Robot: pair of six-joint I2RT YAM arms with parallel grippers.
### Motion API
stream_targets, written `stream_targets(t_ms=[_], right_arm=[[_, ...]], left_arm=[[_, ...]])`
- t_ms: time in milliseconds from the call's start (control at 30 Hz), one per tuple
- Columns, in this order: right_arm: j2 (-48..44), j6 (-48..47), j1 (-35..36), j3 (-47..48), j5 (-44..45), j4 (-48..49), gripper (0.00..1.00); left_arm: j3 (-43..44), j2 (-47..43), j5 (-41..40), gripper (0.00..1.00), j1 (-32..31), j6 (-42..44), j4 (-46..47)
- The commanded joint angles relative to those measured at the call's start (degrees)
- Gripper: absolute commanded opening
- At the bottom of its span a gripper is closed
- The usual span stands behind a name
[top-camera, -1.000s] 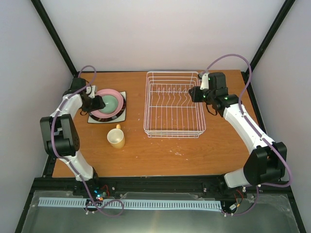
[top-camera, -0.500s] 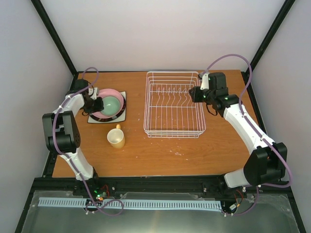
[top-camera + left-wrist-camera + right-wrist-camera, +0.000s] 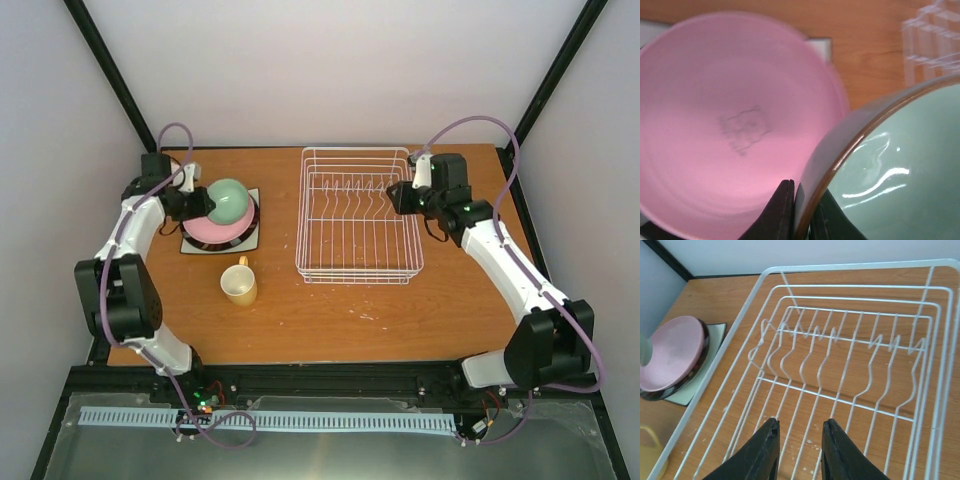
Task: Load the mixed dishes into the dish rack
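My left gripper [image 3: 199, 204] is shut on the rim of the pale green bowl [image 3: 229, 201] and holds it tilted above the pink plate [image 3: 213, 231]. In the left wrist view the bowl [image 3: 890, 165] fills the right side, its brown rim pinched between my fingers [image 3: 782, 210], with the pink plate [image 3: 730, 130] below. The pink plate lies on a dark brown plate [image 3: 252, 217] and a cream square plate [image 3: 250, 240]. The yellow mug [image 3: 239, 283] stands in front of the stack. The white dish rack [image 3: 358, 216] stands empty. My right gripper [image 3: 799, 427] is open above the rack [image 3: 850, 365]. No teal plate shows.
The wooden table [image 3: 330, 320] is ringed by a black frame, with grey walls close on both sides. The stack of plates also shows at the left of the right wrist view [image 3: 675, 355], with the mug's edge [image 3: 650, 452] at the lower left.
My left gripper has lifted the green bowl off the pink plate and tilted it up, moving slightly back and left. The right arm has barely moved.
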Motion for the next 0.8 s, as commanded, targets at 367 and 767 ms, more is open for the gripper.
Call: stream_targets(t_ms=[367, 767], right_arm=[[-1.2, 36.6, 0.5, -19.6, -58.0, 65.5, 0.69], [11.2, 84.8, 6.2, -18.7, -58.4, 119.7, 0.81]], left_arm=[[-7.7, -17.4, 62.6, 0.01, -11.9, -26.1, 50.5], [-13.4, -14.3, 64.1, 0.01, -22.3, -47.6, 82.8]])
